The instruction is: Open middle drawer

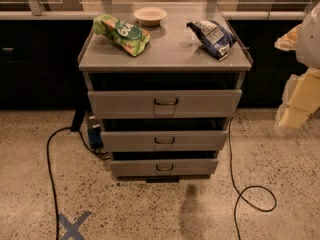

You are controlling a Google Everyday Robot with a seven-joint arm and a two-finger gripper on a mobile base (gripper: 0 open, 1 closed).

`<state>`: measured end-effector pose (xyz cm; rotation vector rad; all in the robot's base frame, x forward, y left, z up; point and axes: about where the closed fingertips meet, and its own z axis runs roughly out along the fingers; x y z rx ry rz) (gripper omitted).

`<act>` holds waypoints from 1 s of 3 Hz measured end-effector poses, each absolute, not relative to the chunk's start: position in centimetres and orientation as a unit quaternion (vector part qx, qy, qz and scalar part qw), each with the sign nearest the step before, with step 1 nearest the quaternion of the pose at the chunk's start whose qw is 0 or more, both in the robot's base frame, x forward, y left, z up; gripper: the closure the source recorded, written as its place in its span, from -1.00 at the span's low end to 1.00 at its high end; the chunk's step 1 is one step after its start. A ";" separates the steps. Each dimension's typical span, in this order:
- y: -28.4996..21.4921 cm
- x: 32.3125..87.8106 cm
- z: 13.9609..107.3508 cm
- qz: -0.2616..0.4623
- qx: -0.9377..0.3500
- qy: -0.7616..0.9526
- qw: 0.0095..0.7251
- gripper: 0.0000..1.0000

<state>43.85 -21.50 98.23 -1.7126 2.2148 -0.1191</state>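
The grey metal cabinet (165, 54) stands in the middle of the camera view with three drawers stacked under its top. The middle drawer (200, 140) has a plain flat grey front and a small dark loop handle (164, 140) at its centre. A dark gap shows above its front. The top drawer (210, 103) is above it and the bottom drawer (195, 167) below it. My gripper (298, 100) is a pale cream shape at the right edge of the view. It is well to the right of the cabinet, raised off the floor and touching nothing.
On the cabinet top lie a green snack bag (121, 33), a blue chip bag (212, 36) and a pale bowl (150, 15). Black cables (50, 154) (255, 196) run over the speckled floor on both sides. A blue tape cross (72, 225) marks the floor at the front left.
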 end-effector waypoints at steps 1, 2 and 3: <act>-21.5 43.9 98.0 -0.043 -0.601 0.779 0.173 -1.00; -21.4 45.1 93.1 -0.017 -0.595 0.786 0.170 -1.00; -20.2 46.7 85.4 0.015 -0.591 0.791 0.158 -1.00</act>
